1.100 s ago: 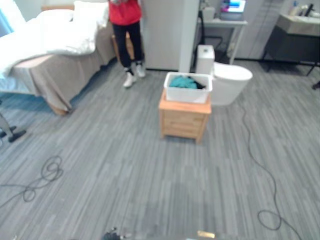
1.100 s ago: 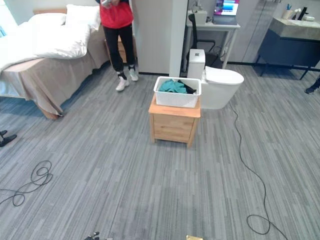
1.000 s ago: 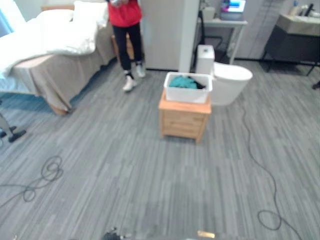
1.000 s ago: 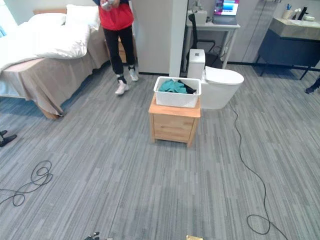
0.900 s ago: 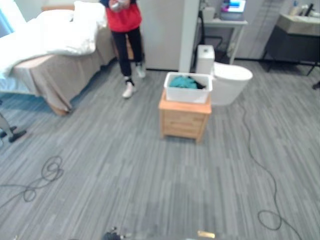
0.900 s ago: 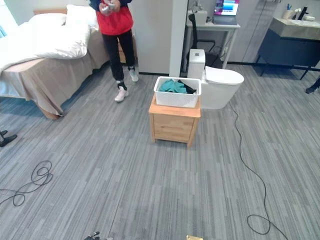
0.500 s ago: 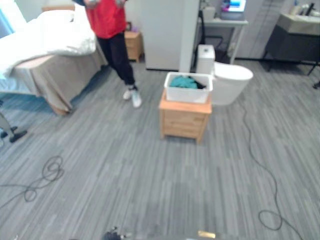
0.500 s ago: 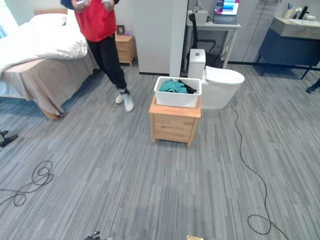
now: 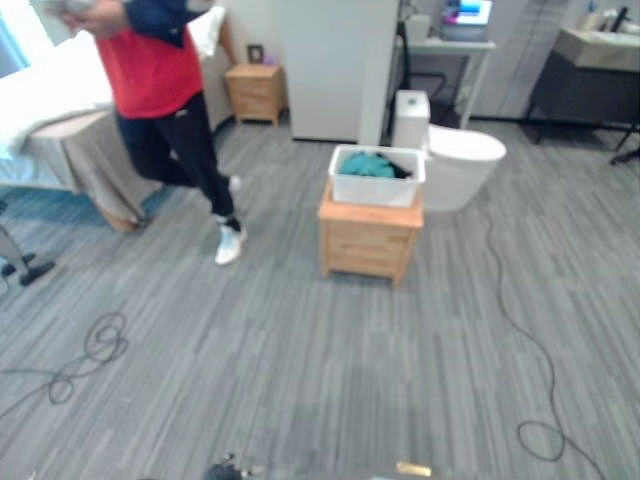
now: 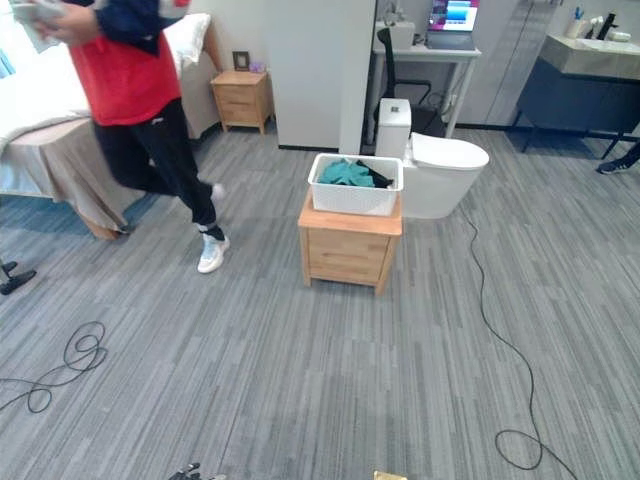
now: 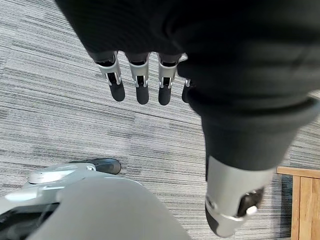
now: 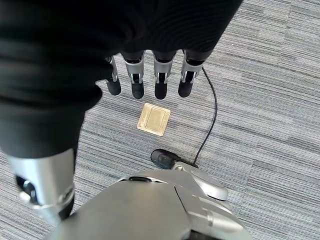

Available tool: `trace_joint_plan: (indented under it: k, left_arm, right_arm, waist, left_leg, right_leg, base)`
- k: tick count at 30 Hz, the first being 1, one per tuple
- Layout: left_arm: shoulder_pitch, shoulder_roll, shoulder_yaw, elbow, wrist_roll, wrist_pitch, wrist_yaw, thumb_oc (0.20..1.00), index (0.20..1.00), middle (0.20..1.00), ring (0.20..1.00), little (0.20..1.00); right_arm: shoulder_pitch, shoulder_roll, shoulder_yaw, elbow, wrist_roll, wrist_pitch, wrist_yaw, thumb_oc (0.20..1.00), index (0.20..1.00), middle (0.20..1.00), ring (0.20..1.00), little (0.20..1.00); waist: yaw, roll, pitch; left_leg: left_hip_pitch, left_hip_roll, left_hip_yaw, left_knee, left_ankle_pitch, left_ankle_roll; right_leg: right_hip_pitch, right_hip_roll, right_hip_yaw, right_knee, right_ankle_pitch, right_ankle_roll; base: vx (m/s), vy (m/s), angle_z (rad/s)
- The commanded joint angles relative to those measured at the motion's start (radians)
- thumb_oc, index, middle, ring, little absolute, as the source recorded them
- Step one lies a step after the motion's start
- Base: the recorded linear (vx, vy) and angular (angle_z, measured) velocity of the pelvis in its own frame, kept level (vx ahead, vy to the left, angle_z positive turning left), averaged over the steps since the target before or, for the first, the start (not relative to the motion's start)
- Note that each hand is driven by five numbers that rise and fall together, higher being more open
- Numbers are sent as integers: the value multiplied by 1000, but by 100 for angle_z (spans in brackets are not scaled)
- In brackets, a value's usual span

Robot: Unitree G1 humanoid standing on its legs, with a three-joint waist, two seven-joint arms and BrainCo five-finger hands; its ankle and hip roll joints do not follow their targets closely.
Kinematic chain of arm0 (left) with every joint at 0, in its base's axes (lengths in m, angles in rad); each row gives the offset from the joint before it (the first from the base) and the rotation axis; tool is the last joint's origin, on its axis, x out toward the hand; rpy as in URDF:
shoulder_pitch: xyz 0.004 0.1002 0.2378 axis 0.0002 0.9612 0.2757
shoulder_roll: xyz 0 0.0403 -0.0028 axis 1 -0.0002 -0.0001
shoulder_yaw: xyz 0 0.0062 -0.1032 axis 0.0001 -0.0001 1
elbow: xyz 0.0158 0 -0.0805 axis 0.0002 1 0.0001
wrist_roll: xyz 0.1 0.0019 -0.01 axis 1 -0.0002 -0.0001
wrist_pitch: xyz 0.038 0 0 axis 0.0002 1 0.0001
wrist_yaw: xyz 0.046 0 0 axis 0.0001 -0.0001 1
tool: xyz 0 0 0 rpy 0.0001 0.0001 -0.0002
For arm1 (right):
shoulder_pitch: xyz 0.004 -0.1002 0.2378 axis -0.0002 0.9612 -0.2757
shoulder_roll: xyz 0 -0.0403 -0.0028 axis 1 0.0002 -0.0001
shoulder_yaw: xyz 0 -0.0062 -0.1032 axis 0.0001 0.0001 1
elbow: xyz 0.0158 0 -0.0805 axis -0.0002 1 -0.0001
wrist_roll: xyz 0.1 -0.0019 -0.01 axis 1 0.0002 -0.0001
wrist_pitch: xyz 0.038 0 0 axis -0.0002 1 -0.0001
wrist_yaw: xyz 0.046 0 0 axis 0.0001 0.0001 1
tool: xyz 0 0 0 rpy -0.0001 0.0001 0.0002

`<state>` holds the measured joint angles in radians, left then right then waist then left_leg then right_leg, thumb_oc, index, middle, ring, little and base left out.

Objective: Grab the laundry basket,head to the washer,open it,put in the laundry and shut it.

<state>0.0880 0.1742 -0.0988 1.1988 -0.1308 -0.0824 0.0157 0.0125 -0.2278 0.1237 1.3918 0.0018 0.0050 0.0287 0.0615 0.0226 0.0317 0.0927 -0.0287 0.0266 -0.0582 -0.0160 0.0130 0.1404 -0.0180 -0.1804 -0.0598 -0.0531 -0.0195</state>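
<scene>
- Laundry basket (image 10: 355, 185): white plastic, rigid, I judge it light; clothes (image 10: 348, 172) inside are soft. It sits on a wooden nightstand (image 10: 350, 242), well ahead of both robot hands.
- Hold: opposite rim edges.
- Left robot hand (image 11: 145, 75), right robot hand (image 12: 150, 75): fingers relaxed, empty, hanging above the floor.
- Person (image 10: 140, 110) walking, forward-left.

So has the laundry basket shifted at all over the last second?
No. The laundry basket sits in the same spot on the wooden cabinet, beside the toilet; only the person has walked nearer.
</scene>
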Motion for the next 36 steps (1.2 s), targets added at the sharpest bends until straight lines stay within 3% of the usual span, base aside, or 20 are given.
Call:
trace_joint_plan:
  k: [1, 12, 13, 14, 18, 19, 20, 21, 22, 23, 24, 25, 28, 31, 32, 33, 35, 36]
  left_arm:
    - [-63, -33, -9, 36, -9, -38, -4, 1000, 1000, 1000, 1000, 1000]
    - [-60, -34, 13, 21, -18, -31, -16, 1000, 1000, 1000, 1000, 1000]
    - [-63, -34, 16, 15, -20, -30, -17, 1000, 1000, 1000, 1000, 1000]
    - [-72, -39, 23, 15, -25, -32, -17, 1000, 1000, 1000, 1000, 1000]
    - [-76, -46, 25, 10, -20, -26, -21, 1000, 1000, 1000, 1000, 1000]
    - [-70, -39, 16, -4, -11, -24, -28, 1000, 1000, 1000, 1000, 1000]
    - [-60, -28, 14, -25, -5, -24, -40, 1000, 1000, 1000, 1000, 1000]
    - [-56, -33, 17, -21, 5, -24, -36, 1000, 1000, 1000, 1000, 1000]
    - [-56, -33, 17, -21, 5, -24, -36, 1000, 1000, 1000, 1000, 1000]
    - [-48, -39, 17, -7, 28, -23, -32, 1000, 1000, 1000, 1000, 1000]
    - [-38, -31, 18, 6, 40, -20, -34, 1000, 1000, 1000, 1000, 1000]
    - [-37, -31, 18, 6, 40, -20, -34, 1000, 1000, 1000, 1000, 1000]
    - [-44, -13, 9, 11, 36, -24, -36, 1000, 1000, 1000, 1000, 1000]
    - [-44, -13, 9, 11, 36, -24, -36, 1000, 1000, 1000, 1000, 1000]
    - [-49, -9, 7, 13, 35, -24, -37, 1000, 1000, 1000, 1000, 1000]
    - [-63, -4, 1, 16, 31, -25, -36, 1000, 1000, 1000, 1000, 1000]
    - [-81, -4, 8, 3, 29, -25, -37, 1000, 1000, 1000, 1000, 1000]
    - [-84, -14, 14, -1, 35, -23, -38, 1000, 1000, 1000, 1000, 1000]
  right_arm:
    - [-7, 29, 36, 82, 8, 2, 16, 1000, 1000, 1000, 1000, 1000]
    - [-27, 22, 21, 85, 4, 11, 18, 1000, 1000, 1000, 1000, 1000]
    - [-33, 19, 19, 85, 5, 11, 17, 1000, 1000, 1000, 1000, 1000]
    - [-43, 13, 20, 78, 4, 13, 12, 1000, 1000, 1000, 1000, 1000]
    - [-46, 4, 22, 79, -10, 14, 8, 1000, 1000, 1000, 1000, 1000]
    - [-48, -3, 20, 83, -13, 15, 9, 1000, 1000, 1000, 1000, 1000]
    - [-49, -9, -13, 90, 4, 10, 5, 1000, 1000, 1000, 1000, 1000]
    - [-47, -24, -41, 90, 25, 11, 5, 1000, 1000, 1000, 1000, 1000]
    - [-47, -24, -41, 90, 25, 11, 5, 1000, 1000, 1000, 1000, 1000]
    - [-39, -35, -77, 88, 46, 9, 5, 1000, 1000, 1000, 1000, 1000]
    - [-18, -47, -113, 87, 67, 2, -1, 1000, 1000, 1000, 1000, 1000]
    - [-18, -47, -113, 86, 67, 2, -1, 1000, 1000, 1000, 1000, 1000]
    - [-11, -59, -154, 70, 115, 4, -6, 1000, 1000, 1000, 1000, 1000]
    - [-11, -59, -154, 70, 115, 4, -6, 1000, 1000, 1000, 1000, 1000]
    - [-9, -60, -162, 69, 123, 7, -3, 1000, 1000, 1000, 1000, 1000]
    - [6, -64, -177, 79, 129, 14, 6, 1000, 1000, 1000, 1000, 1000]
    - [43, -63, -211, 91, 146, 23, 17, 1000, 1000, 1000, 1000, 1000]
    - [56, -64, -225, 97, 142, 34, 24, 1000, 1000, 1000, 1000, 1000]
  waist:
    - [30, -17, -24]
    - [49, -26, 1]
    - [53, -34, 14]
    - [65, -42, 36]
    - [77, -34, 33]
    - [86, -24, 32]
    - [75, 17, 45]
    - [59, 43, 62]
    - [60, 43, 62]
    - [35, 79, 85]
    - [8, 93, 88]
    - [6, 93, 91]
    - [-34, 77, 104]
    - [-34, 78, 106]
    - [-37, 68, 105]
    - [-57, 51, 110]
    - [-71, 32, 100]
    - [-80, 32, 88]
  left_leg:
    - [-35, 98, -57, -29, 12, -84]
    - [-4, 99, -23, -29, 3, -63]
    - [-35, 91, -23, 34, -17, -59]
    - [-107, 69, -35, 152, -71, -48]
    - [-127, 44, -44, 182, -98, -20]
    - [-127, 41, -42, 186, -92, -4]
    - [-111, 47, -60, 195, -96, 13]
    - [-83, 45, -66, 196, -92, 20]
    - [-83, 45, -66, 196, -92, 20]
    - [-23, 51, -80, 180, -84, 29]
    - [26, 59, -112, 158, -71, 27]
    - [31, 59, -113, 156, -71, 27]
    - [91, 42, -150, 128, -105, 24]
    - [92, 42, -151, 127, -105, 24]
    - [103, 34, -154, 125, -117, 22]
    - [144, 20, -190, 123, -153, 13]
    - [163, 6, -233, 142, -186, 5]
    - [193, 16, -266, 150, -205, -4]
  right_leg:
    - [-49, -127, 39, -27, 94, 90]
    - [-48, -142, 50, -27, 95, 99]
    - [-48, -152, 52, -27, 99, 97]
    - [-46, -178, 48, -27, 100, 102]
    - [-51, -203, 37, 23, 99, 108]
    - [-90, -213, 42, 146, 85, 106]
    - [-247, -203, 81, 488, 104, 109]
    - [-314, -228, 90, 635, 149, 115]
    - [-314, -228, 90, 635, 149, 115]
    - [-404, -263, 97, 803, 235, 128]
    - [-478, -255, 121, 815, 284, 146]
    - [-475, -256, 120, 817, 282, 147]
    - [-491, -234, 187, 601, 341, 164]
    - [-489, -234, 186, 600, 341, 164]
    - [-475, -243, 192, 538, 353, 168]
    - [-424, -249, 244, 272, 370, 165]
    - [-382, -260, 357, 87, 381, 163]
    - [-374, -291, 325, -12, 381, 164]
  base:
    - [0, 0, 0]
    - [34, 34, -1]
    - [-19, 137, -21]
    - [-35, 108, -22]
    - [32, 159, -10]
    - [45, 351, 8]
    - [90, 473, -3]
    - [69, 362, -17]
    - [154, 253, -15]
    - [260, 129, 0]
    - [261, 128, 54]
    - [243, -36, 75]
    - [202, -77, 74]
    - [62, -26, 72]
    - [352, -164, 17]
    - [491, -221, 4]
    - [676, -321, 35]
    - [597, -302, 111]
